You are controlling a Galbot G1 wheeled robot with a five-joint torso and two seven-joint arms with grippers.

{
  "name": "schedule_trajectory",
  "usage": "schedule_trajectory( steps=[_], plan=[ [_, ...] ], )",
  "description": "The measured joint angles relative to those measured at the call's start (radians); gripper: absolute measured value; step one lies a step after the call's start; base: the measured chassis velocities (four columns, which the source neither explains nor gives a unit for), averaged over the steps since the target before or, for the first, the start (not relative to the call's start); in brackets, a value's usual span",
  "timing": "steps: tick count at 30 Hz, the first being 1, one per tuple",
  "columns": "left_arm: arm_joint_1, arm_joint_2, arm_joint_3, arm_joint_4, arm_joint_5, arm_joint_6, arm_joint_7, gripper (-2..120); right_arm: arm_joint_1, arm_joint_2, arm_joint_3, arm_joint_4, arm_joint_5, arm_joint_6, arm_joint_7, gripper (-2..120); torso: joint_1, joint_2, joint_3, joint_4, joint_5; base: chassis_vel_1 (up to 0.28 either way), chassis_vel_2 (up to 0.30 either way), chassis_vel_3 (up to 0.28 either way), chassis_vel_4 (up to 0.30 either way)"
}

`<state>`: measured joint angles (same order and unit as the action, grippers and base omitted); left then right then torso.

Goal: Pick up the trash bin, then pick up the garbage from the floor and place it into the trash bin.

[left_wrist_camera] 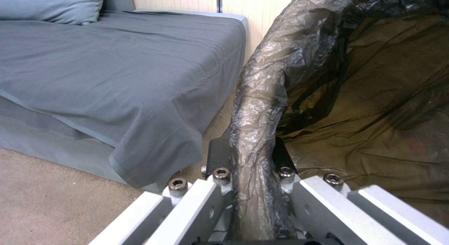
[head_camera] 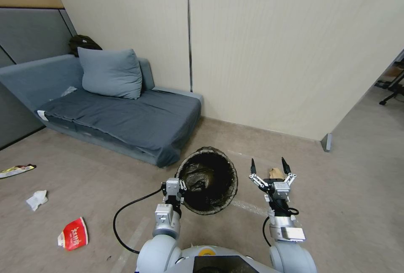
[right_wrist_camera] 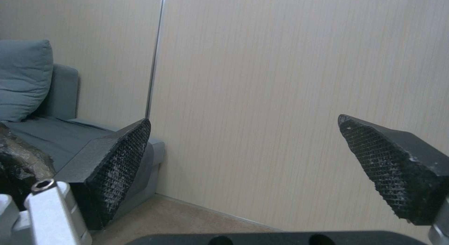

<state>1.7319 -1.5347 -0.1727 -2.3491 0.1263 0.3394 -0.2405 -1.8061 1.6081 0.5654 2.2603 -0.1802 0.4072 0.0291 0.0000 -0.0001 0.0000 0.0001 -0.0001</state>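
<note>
Left end effector [head_camera: 182,185] at 6 o'clock is clamping the trash bin [head_camera: 207,180] by its liner-wrapped rim, mouth tilting toward the robot for drop-ins, while right end effector [head_camera: 269,167] is hovering wide open over tan paper garbage [head_camera: 275,173], red wrapper [head_camera: 73,234] lying at 8 o'clock.

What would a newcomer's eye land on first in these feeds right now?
First, the round trash bin with its dark plastic liner, held up at centre by the left gripper clamped on its left rim. Next, the right gripper, open and empty beside the bin, with a tan paper piece on the floor behind it. Then the litter on the left floor: a red-and-white wrapper and a white tissue wad, before the grey sofa.
</note>
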Motion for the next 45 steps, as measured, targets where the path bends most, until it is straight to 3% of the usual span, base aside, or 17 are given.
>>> schedule_trajectory(
  steps=[7,18,22,33,45],
  plan=[
    [0.004,0.003,0.000,-0.004,0.000,0.001,-0.001,1,0.009,0.000,0.015,0.001,-0.018,-0.018,0.005,100,0.000,0.000,0.000,-0.0001,0.0001,0.000,0.000,0.000,0.000],
    [0.009,0.007,0.002,-0.006,0.010,0.001,-0.003,1,0.128,0.000,0.091,0.006,0.100,-0.225,0.012,100,0.000,0.000,0.000,0.0000,0.0001,0.000,0.000,0.000,0.000],
    [0.019,0.007,-0.002,-0.012,0.015,0.002,-0.003,1,0.235,-0.059,0.167,-0.047,0.155,-0.320,0.012,100,0.000,0.000,0.000,0.0000,0.0002,0.000,0.000,0.000,0.000],
    [0.032,0.004,-0.007,-0.017,0.021,0.002,-0.005,1,0.374,-0.192,0.245,-0.238,0.237,-0.398,0.009,100,0.000,0.000,0.000,-0.0001,0.0002,0.000,0.000,0.000,0.000],
    [0.034,0.003,-0.007,-0.015,0.033,-0.003,-0.005,1,0.448,-0.246,0.257,-0.460,0.234,-0.502,0.010,100,0.000,0.000,0.000,-0.0001,0.0000,0.000,0.000,0.000,0.000]
  ],
)
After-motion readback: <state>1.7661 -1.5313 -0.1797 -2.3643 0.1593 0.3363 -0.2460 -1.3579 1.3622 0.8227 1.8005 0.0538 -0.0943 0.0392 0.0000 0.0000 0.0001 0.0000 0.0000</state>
